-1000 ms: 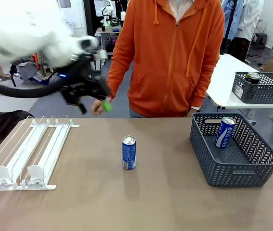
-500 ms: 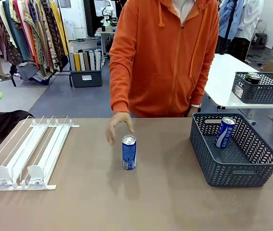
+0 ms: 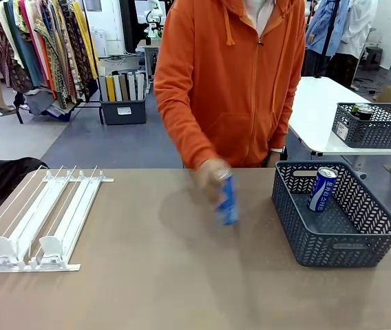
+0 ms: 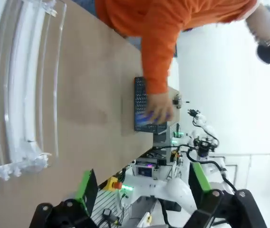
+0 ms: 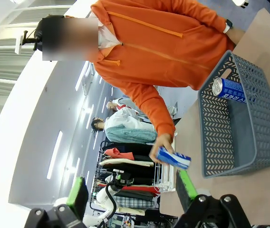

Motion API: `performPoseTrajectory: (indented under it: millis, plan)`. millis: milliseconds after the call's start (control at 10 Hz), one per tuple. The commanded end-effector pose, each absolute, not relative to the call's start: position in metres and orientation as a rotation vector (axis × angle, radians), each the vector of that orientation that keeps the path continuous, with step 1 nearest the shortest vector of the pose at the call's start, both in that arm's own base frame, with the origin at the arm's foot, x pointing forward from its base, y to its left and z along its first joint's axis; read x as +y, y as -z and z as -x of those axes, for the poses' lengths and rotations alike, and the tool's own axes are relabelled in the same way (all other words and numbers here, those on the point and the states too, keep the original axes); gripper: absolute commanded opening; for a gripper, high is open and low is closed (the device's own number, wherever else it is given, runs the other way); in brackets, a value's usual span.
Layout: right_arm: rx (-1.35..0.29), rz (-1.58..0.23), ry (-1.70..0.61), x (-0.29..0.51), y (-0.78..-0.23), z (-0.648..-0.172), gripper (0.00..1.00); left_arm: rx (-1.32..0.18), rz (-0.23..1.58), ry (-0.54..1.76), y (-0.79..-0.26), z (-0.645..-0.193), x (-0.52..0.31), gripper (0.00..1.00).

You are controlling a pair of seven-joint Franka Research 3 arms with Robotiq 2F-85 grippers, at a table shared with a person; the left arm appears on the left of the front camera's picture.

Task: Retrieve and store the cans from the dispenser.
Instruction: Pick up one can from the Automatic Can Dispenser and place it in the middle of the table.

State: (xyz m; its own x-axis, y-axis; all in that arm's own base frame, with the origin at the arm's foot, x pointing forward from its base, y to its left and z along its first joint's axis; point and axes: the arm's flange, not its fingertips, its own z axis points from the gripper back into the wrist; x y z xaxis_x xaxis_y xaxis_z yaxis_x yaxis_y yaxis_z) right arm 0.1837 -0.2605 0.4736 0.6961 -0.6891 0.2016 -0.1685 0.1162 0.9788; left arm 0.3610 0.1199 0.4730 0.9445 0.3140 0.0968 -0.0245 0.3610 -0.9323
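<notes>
Now the person's hand [image 3: 211,176] carries a blue can [image 3: 228,200] over the worktop [image 3: 182,275], beside the basket [image 3: 333,247].
I see both claws [image 4: 142,187] [image 5: 130,187] spread apart, gripping nothing; another can [image 3: 321,188] leans in that basket.

Bright even light; person's hand [image 3: 211,177] motion-blurred

A brown table [image 3: 182,289] fills the lower frame. The white dispenser [image 3: 40,220] lies lower left; a grey basket [image 3: 336,244] sits right.
</notes>
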Motion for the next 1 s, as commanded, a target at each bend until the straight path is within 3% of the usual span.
performPoseTrajectory:
  millis: [0,900]
  plan:
    - [-0.782,-1.448,0.433,-0.2612,-0.478,-0.1869,1.0,-0.293,1.172,-0.201,-0.4827,-0.3468,0.1354,1.0]
    - [-0.782,-1.448,0.433,-0.2612,-0.478,-0.1869,1.0,-0.293,1.172,-0.201,-0.4827,-0.3468,0.1354,1.0]
